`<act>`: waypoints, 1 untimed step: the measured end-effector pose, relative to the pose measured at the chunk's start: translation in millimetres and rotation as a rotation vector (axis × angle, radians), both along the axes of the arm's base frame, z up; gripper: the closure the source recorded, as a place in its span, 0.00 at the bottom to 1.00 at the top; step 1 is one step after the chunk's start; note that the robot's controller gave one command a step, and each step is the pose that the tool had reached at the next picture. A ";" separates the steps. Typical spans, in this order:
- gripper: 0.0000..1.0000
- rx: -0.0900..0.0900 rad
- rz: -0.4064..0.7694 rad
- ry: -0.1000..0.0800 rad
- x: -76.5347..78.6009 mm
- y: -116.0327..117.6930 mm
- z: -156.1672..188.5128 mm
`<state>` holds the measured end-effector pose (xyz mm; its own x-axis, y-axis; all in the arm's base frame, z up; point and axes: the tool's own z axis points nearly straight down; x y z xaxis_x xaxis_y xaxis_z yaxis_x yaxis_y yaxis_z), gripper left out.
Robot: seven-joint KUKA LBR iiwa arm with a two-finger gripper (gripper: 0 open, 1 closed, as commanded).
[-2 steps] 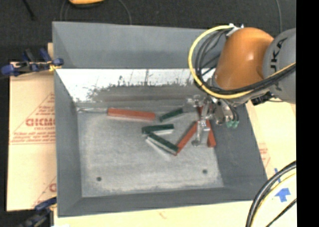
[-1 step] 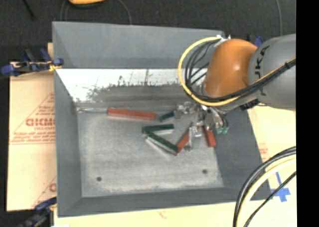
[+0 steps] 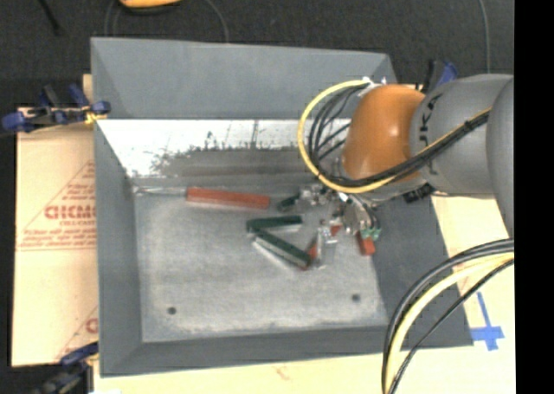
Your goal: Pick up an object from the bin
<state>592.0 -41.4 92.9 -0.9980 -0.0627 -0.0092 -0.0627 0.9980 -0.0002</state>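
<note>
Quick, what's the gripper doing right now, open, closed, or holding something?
Gripper: cannot be told whether open or closed; it is down by the dark green pieces right of the middle of the bin.

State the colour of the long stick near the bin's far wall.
The stick is reddish-brown; camera view.

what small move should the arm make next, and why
Probably a short descent straight down: the gripper hangs over the right end of the dark green bar near the middle of the bin, while the red stick lies farther left by the back wall. Whether it already grips the bar I cannot tell.
</note>
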 end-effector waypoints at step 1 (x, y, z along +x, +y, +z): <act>1.00 0.000 -0.027 0.008 -4.5 29.2 -18.4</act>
